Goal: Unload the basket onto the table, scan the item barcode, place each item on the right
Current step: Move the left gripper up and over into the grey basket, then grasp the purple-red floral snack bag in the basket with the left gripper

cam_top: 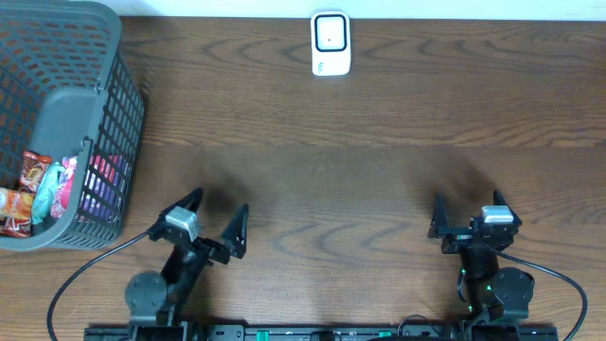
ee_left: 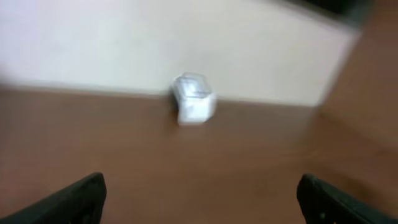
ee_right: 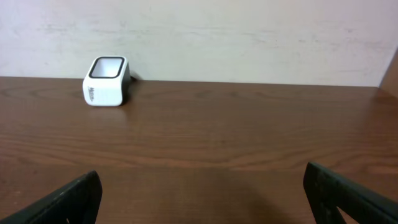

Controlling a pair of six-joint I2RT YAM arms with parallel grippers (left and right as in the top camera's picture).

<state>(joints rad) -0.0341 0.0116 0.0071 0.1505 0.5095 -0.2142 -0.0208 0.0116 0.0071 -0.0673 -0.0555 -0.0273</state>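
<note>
On dark wood table [cam_top: 379, 142], by pale wall [ee_right: 249, 31]: scanner [cam_top: 330, 43]; left gripper [cam_top: 222, 199], right gripper [cam_top: 468, 196] spread.

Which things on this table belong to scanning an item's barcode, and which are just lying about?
Part of the job:
white scanner
snack packets
left gripper, open and empty
right gripper, open and empty

Just there:
grey basket holding the packets
wooden table
</note>
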